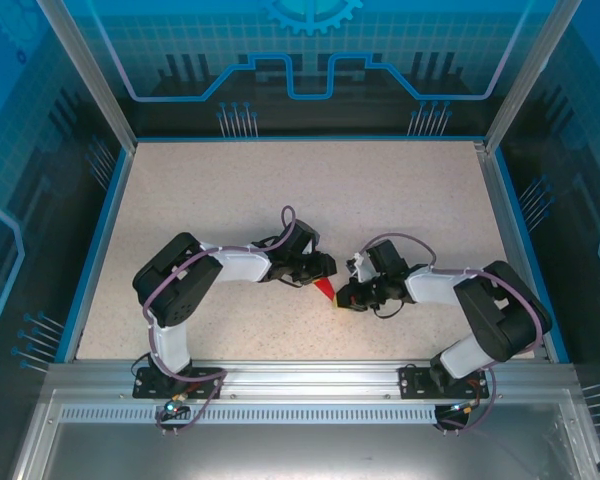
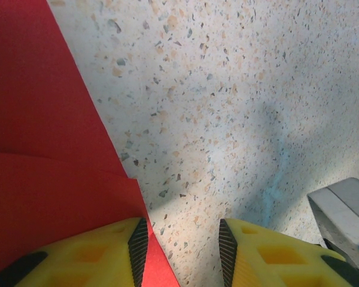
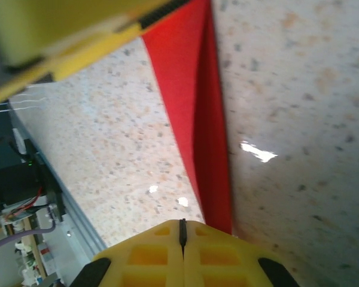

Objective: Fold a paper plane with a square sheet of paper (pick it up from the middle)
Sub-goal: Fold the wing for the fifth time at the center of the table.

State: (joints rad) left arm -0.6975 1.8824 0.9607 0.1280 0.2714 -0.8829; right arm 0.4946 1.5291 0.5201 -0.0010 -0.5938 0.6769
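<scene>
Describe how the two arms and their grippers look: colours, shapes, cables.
The left arm and right arm each have white links between bulky black joint housings. A greyish-purple cable loops along each arm. The left gripper and right gripper have yellow fingers with moulded recesses. The left one's inner faces carry black ribbed pads.

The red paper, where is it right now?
In the top view the red paper lies toward the near middle of the table, directly between the tips of the left gripper and the right gripper.
</scene>
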